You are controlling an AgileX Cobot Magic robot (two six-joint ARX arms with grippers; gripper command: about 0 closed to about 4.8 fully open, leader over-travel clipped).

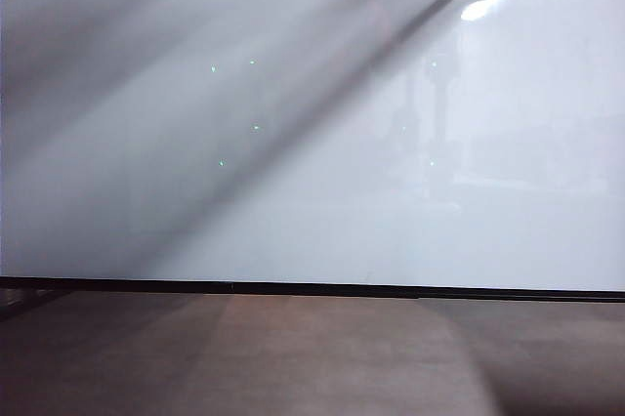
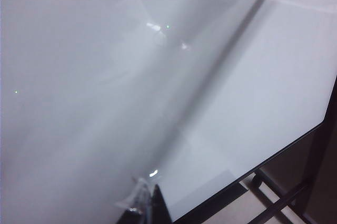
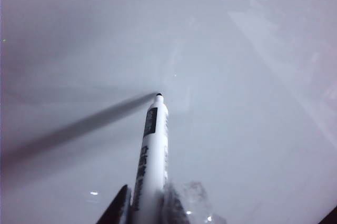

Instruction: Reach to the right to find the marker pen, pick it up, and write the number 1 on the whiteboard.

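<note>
Your right gripper [image 3: 149, 208] is clamped on the marker pen [image 3: 151, 155], whose black tip points at the whiteboard [image 3: 253, 103], right at its surface beside its own shadow. Your left gripper [image 2: 142, 203] sits near the whiteboard's black lower edge; its fingers are shut, holding nothing.

Marker pen [image 3: 151, 155]: dark label with pale print along the barrel, too blurred to read. Whiteboard [image 1: 312, 143]: no legible writing.
</note>
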